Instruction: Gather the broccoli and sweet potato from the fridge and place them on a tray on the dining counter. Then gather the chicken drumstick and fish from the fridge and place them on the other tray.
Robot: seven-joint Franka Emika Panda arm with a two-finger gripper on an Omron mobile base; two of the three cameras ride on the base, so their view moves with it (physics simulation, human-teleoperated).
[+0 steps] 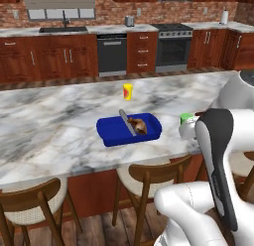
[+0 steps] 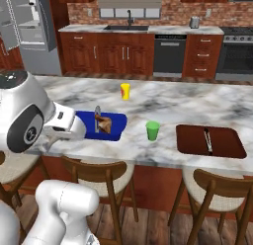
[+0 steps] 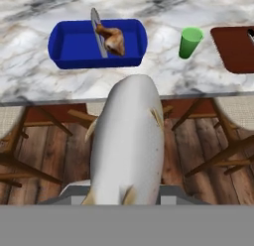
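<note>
My gripper point(image 3: 126, 198) is shut on the fish point(image 3: 128, 141), a long silver-white body that reaches up the hand view toward the counter edge. It hangs over the stools and wooden floor, short of the marble dining counter point(image 3: 149, 76). Ahead on the counter lies a blue tray point(image 3: 74, 44) point(image 1: 111, 136) point(image 2: 116, 123) with a grey knife in it. The brown chicken drumstick point(image 3: 113, 37) point(image 1: 139, 126) point(image 2: 105, 123) rests inside it. A dark brown tray point(image 2: 192, 140) point(image 3: 233, 46) sits farther right. The broccoli and sweet potato are out of view.
A green cup point(image 3: 189, 41) point(image 2: 152, 130) point(image 1: 186, 118) stands between the two trays. A yellow cup point(image 1: 128, 91) point(image 2: 125, 91) stands behind the blue one. Wooden stools point(image 2: 104, 175) line the counter's near side. The fridge point(image 2: 29, 26) is at the far left.
</note>
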